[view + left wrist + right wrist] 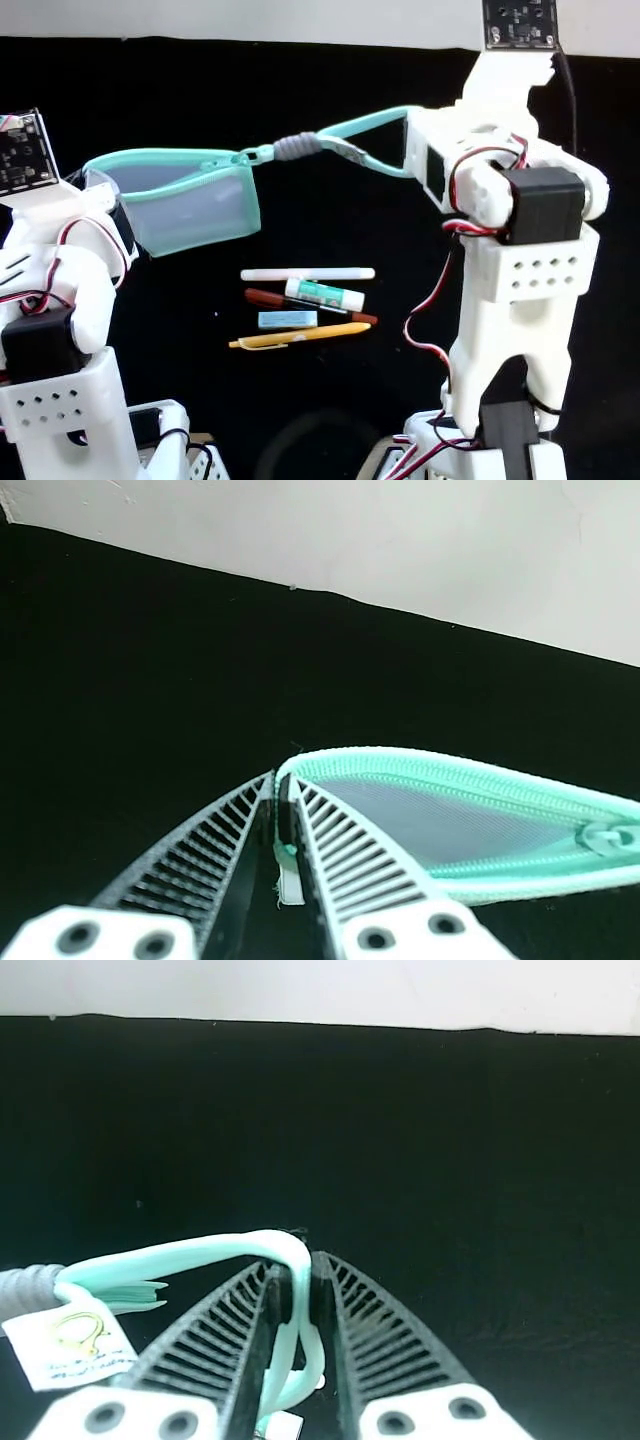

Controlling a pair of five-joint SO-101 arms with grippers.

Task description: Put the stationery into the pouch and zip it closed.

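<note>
Stretching the pouch (pixel 190 205) aloft, left jaws clench its end; right jaws clench its wrist strap (pixel 180 1257).

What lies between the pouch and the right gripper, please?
In the high view, the zipper pull, a grey collar and the teal strap run from the pouch to the right gripper, shut on the strap.

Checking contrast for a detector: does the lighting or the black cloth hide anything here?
High view: even light, no glare; the pouch and white pen stand out, the brown pen shows faintest against the black cloth. Left wrist view: the dark jaw's edges fade into the cloth. Right wrist view: the strap reads bright.
</note>
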